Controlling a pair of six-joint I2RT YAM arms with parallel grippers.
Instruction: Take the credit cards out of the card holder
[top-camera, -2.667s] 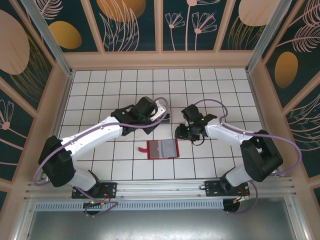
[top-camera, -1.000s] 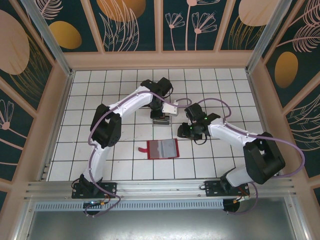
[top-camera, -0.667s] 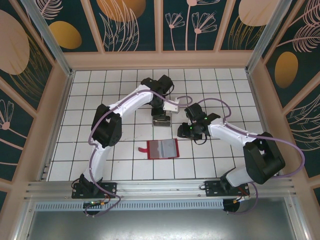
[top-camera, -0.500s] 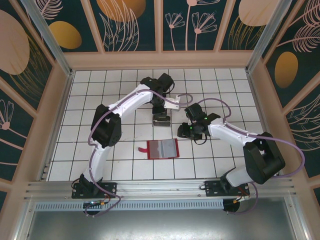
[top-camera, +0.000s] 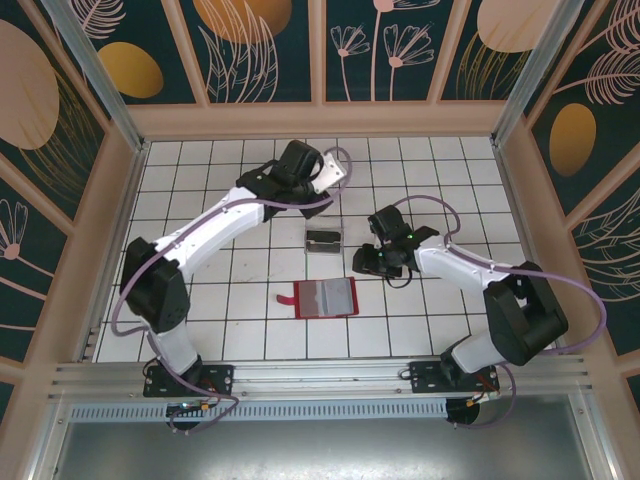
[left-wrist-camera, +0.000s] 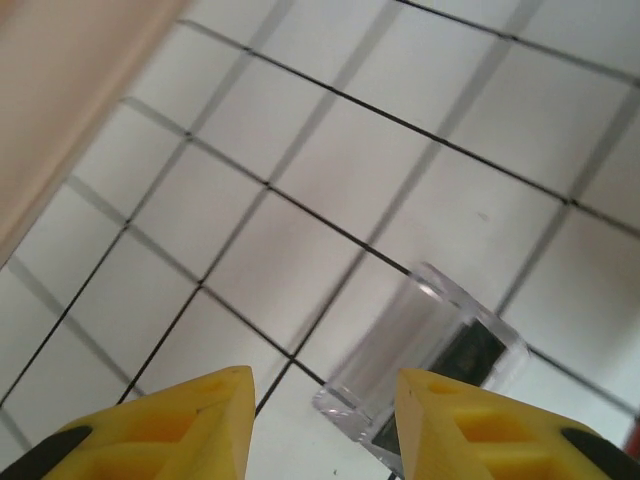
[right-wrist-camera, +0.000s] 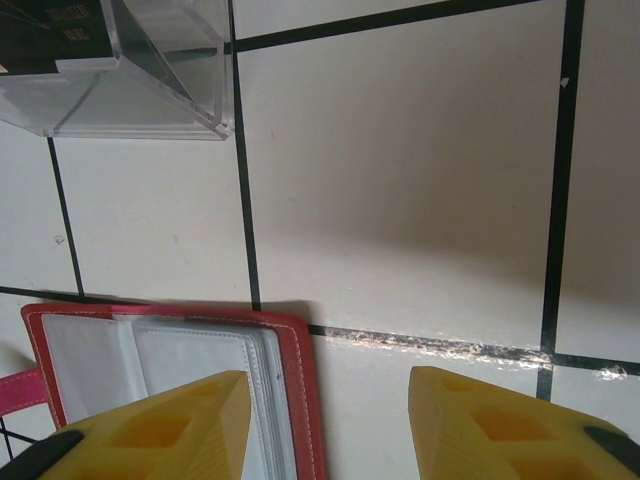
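The red card holder (top-camera: 325, 297) lies open on the white tiles, grey inner side up and its small tab pointing left; its right edge (right-wrist-camera: 290, 400) sits under my right gripper (right-wrist-camera: 322, 430). That gripper (top-camera: 362, 263) hovers open just right of the holder, holding nothing. A dark credit card (top-camera: 322, 239) lies inside the clear plastic box, and its dark face (left-wrist-camera: 468, 352) shows through the wall. My left gripper (top-camera: 322, 192) hangs open above and behind the box, its yellow fingers (left-wrist-camera: 210, 420) empty.
The clear plastic box (top-camera: 325, 241) stands on the tiles just behind the holder; it appears as the box (left-wrist-camera: 415, 365) below the left gripper and as the box (right-wrist-camera: 130, 70) ahead of the right. A wooden wall (left-wrist-camera: 60, 90) borders the tiles.
My left gripper has lifted off the clear box and drawn back toward the far side, its arm swinging left. The right arm and the holder have stayed almost still.
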